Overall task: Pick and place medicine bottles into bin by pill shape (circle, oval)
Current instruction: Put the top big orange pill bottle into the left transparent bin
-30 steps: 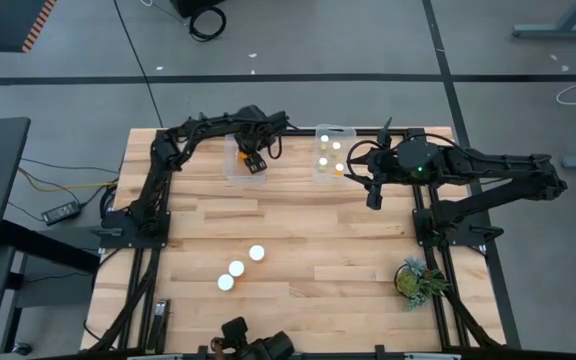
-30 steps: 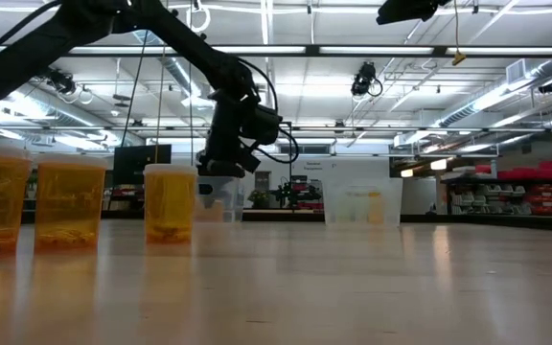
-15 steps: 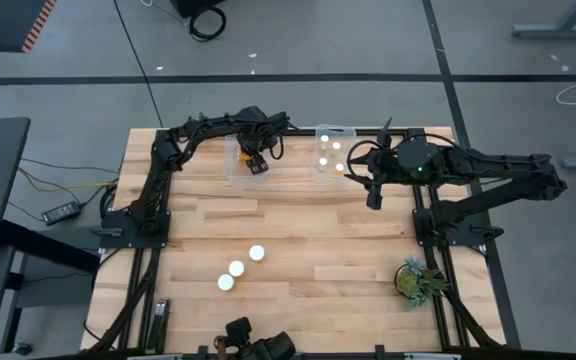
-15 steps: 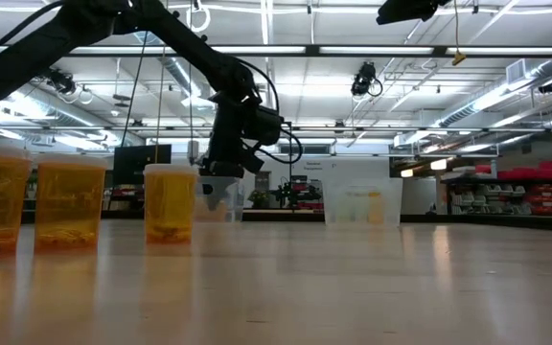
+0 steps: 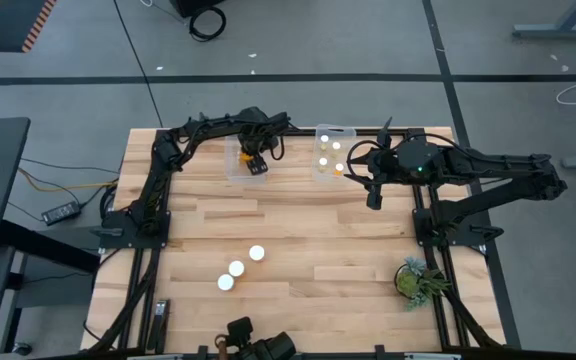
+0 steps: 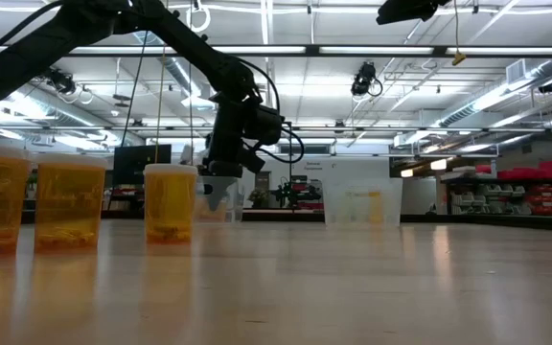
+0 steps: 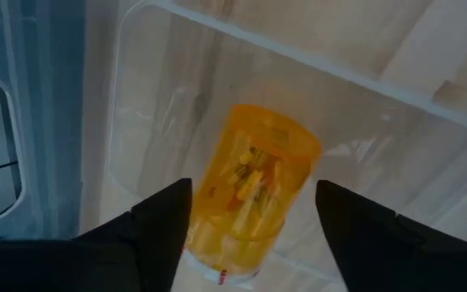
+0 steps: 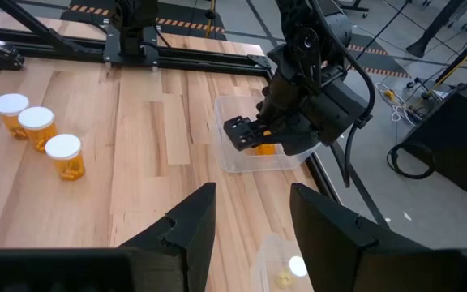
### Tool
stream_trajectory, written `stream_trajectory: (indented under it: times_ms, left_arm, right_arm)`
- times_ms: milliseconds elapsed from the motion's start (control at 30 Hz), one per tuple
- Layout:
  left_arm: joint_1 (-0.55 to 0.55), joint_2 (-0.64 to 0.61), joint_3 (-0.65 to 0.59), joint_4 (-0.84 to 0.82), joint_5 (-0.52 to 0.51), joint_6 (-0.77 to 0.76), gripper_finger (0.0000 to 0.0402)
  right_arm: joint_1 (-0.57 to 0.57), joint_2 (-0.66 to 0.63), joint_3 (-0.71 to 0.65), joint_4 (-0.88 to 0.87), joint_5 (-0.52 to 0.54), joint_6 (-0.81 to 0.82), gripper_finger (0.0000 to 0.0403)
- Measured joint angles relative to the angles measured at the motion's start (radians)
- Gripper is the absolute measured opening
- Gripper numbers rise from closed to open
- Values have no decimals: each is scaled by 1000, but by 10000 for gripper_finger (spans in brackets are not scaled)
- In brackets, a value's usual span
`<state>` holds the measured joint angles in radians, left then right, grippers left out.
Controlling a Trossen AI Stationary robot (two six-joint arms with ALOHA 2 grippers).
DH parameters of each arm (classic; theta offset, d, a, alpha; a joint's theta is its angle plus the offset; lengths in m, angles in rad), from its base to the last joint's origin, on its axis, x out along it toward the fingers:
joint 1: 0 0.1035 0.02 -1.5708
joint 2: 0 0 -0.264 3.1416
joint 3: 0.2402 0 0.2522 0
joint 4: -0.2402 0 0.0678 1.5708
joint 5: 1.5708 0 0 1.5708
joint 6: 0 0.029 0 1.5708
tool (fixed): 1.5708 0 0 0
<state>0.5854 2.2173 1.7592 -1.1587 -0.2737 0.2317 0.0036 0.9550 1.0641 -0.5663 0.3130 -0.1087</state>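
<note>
The left gripper (image 7: pixel 250 235) hangs over the left bin (image 5: pixel 236 163), fingers spread wide around an amber bottle (image 7: pixel 254 195) lying inside it. Lifting askew could snag the bottle. The right gripper (image 8: pixel 250 219), fingers parted and empty, waits beside the right bin (image 5: pixel 330 152).

Clear plastic bin (image 7: pixel 136 97), translucent amber bottle (image 7: pixel 254 195)

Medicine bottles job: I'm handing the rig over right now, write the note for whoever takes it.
Left gripper: over the left bin, jaws open either side of a bottle lying in it, apart from its sides.
Right gripper: waiting by the right bin, jaws open, nothing between them.
Done: one bottle in the left bin; the right bin shows four white caps.
Left: three bottles standing on the near part of the table. Pill shapes cannot be told from here.
</note>
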Motion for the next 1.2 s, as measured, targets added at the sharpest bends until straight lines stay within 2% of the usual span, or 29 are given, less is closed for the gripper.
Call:
stream_trajectory:
  times_ms: [267, 400, 567, 733, 1067, 1200]
  left_arm:
    - [0, 0, 0, -19, -5, 6, 174]
    - [-7, 0, 0, -70, -8, 16, 141]
    - [-7, 0, 18, -112, -2, 14, 135]
    - [-16, 0, 88, -162, 5, -9, 139]
    - [-55, 0, 161, -192, 17, -21, 97]
    - [-53, -1, 140, -184, 15, -22, 121]
  right_arm:
    - [0, 0, 0, 0, 0, 0, 166]
    - [0, 0, 0, 0, 0, 0, 166]
    - [0, 0, 0, 0, 0, 0, 166]
    - [0, 0, 0, 0, 0, 0, 166]
    - [0, 0, 0, 0, 0, 0, 166]
    - [0, 0, 0, 0, 0, 0, 166]
